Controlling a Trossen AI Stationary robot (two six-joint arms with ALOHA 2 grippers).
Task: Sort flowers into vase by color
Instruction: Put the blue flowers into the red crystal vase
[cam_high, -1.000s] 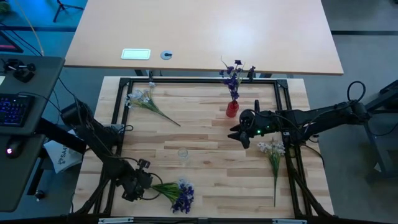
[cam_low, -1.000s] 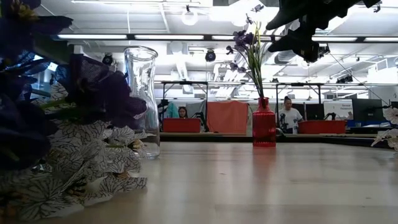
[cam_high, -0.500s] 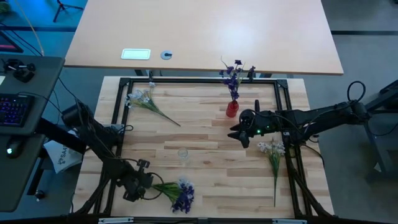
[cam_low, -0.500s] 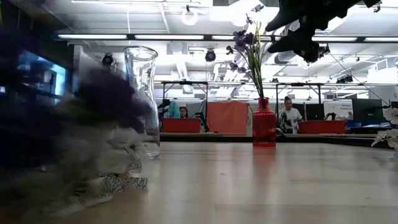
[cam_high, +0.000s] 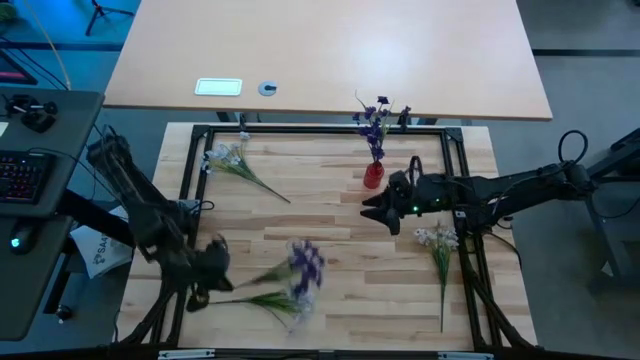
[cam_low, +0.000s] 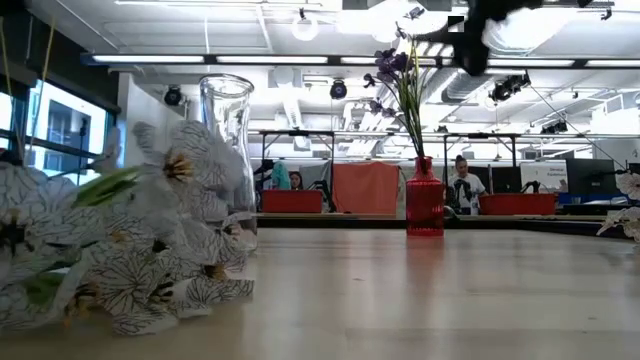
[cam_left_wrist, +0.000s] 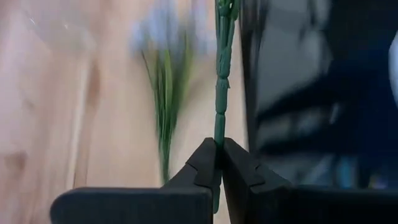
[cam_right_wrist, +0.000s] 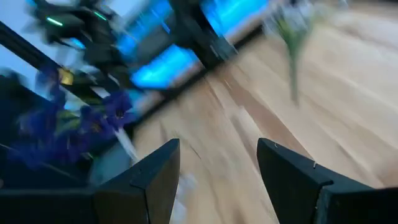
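Purple sprig (cam_high: 305, 263) is up off the wood near the front-left of the table, blurred, its green stem (cam_left_wrist: 220, 93) pinched tight between the left gripper's (cam_left_wrist: 219, 163) fingers. Below it a white sprig (cam_high: 272, 302) lies flat on the table; in the low view its blossoms (cam_low: 120, 260) crowd the near left and partly hide the clear vase (cam_low: 228, 160). That vase (cam_high: 294, 247) stands just beside the lifted blossoms. Farther back, the red vase (cam_high: 373, 176) already carries purple flowers (cam_high: 374, 122). The right gripper (cam_high: 375, 210) hovers just in front of it, fingers (cam_right_wrist: 152, 180) partly open, nothing between them. White sprigs lie back-left (cam_high: 232, 163) and at the right edge (cam_high: 438, 245).
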